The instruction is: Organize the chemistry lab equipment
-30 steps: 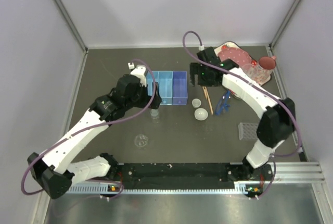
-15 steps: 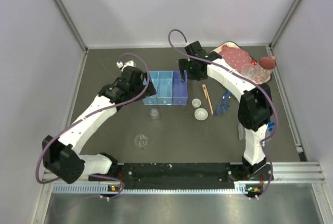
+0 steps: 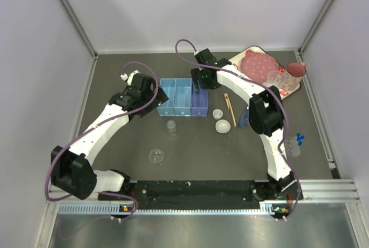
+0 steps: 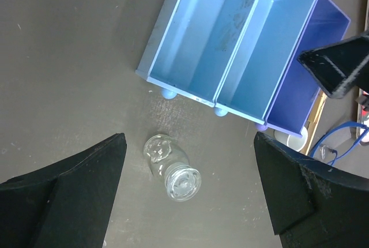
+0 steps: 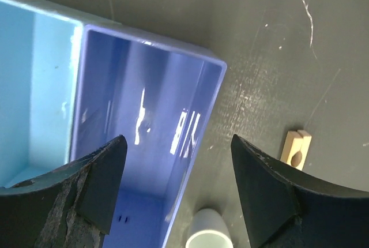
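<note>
My left gripper (image 3: 149,93) is open and empty, high beside the left end of three joined blue bins (image 3: 183,97). In the left wrist view, the left gripper (image 4: 187,199) hangs above a small clear jar (image 4: 173,168) standing on the dark table; the same jar shows in the top view (image 3: 171,126). My right gripper (image 3: 199,81) is open and empty over the purple bin (image 5: 144,161). Tan wooden tongs (image 3: 229,106), two small round dishes (image 3: 219,120) and small blue pieces (image 3: 244,116) lie right of the bins. A clear dish (image 3: 156,156) sits nearer the front.
The strawberry-print tray (image 3: 275,83) with a pink plate stands at the back right. Blue caps (image 3: 299,139) show beside the right arm's lower link, which hides part of the clear rack. Grey walls close in the table on three sides.
Both grippers have moved left. The right gripper went from near the tray to above the purple bin. The left gripper drew back to the bins' left end.
</note>
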